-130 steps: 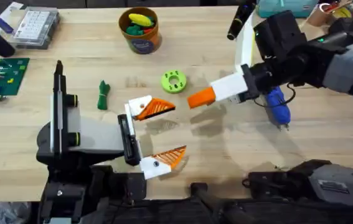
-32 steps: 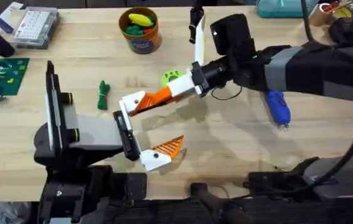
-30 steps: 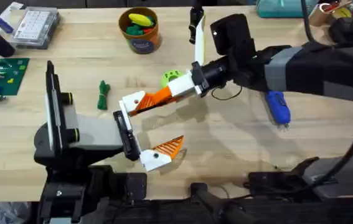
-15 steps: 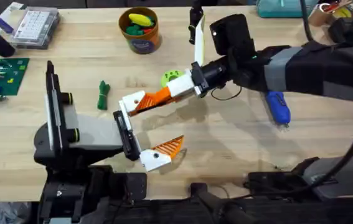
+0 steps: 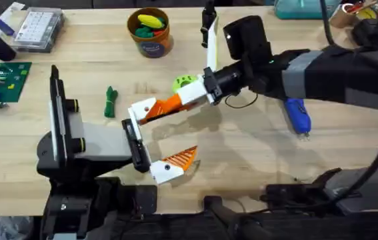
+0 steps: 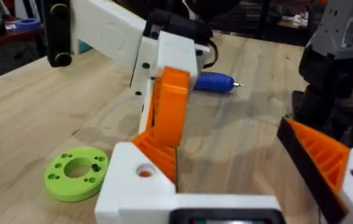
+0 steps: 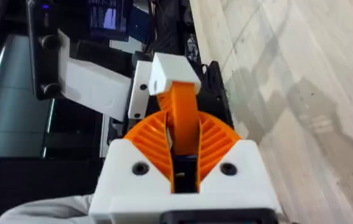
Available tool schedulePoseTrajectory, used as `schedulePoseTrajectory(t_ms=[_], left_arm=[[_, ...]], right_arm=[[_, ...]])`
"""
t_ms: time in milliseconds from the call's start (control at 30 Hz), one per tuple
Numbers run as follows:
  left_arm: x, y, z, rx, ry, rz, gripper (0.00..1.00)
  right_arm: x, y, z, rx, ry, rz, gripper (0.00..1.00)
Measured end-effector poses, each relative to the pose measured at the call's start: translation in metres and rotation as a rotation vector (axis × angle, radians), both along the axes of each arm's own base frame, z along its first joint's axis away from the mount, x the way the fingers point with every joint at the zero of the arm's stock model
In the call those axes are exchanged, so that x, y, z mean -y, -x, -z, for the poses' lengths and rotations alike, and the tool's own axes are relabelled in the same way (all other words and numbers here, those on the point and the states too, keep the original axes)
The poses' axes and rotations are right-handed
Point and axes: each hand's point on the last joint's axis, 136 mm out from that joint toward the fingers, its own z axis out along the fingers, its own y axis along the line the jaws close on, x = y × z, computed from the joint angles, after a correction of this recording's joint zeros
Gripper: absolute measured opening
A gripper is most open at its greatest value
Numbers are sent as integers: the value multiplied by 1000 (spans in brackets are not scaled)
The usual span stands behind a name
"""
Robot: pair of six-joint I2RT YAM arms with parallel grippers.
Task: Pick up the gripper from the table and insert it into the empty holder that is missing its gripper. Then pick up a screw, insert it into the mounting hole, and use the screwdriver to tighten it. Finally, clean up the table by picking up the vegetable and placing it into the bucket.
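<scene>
Holding unchanged: right end effector against left end effector.

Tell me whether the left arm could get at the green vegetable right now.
Probably yes: the vegetable lies on bare table near the left gripper, which is open, though the right gripper sits at its upper finger.

Right pincer clamped on left pincer's splayed finger.
</scene>
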Motion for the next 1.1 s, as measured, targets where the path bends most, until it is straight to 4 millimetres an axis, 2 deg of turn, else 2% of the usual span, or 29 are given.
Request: schedulePoseTrajectory(t_ms=[267, 467, 567, 633, 767, 900, 1100], left_arm=[[2, 4, 0, -3, 3, 27, 988], [4, 9, 0, -4, 6, 52, 988], [4, 9, 0, -5, 6, 57, 988], [4, 10, 0, -5, 7, 62, 988], [5, 11, 0, -5, 7, 66, 988], [5, 11, 0, -4, 6, 67, 988], [5, 11, 0, -4, 6, 67, 988]], right_arm=[[-6, 7, 1, 6, 7, -16, 226], [-8, 8, 3, 10, 14, -16, 343], [-8, 7, 5, 6, 21, -11, 498], [-8, 6, 7, 8, 24, -6, 653], [-8, 4, 8, 8, 27, -1, 766], [-7, 4, 7, 4, 23, -2, 968], [-2, 0, 4, -3, 12, 3, 987]])
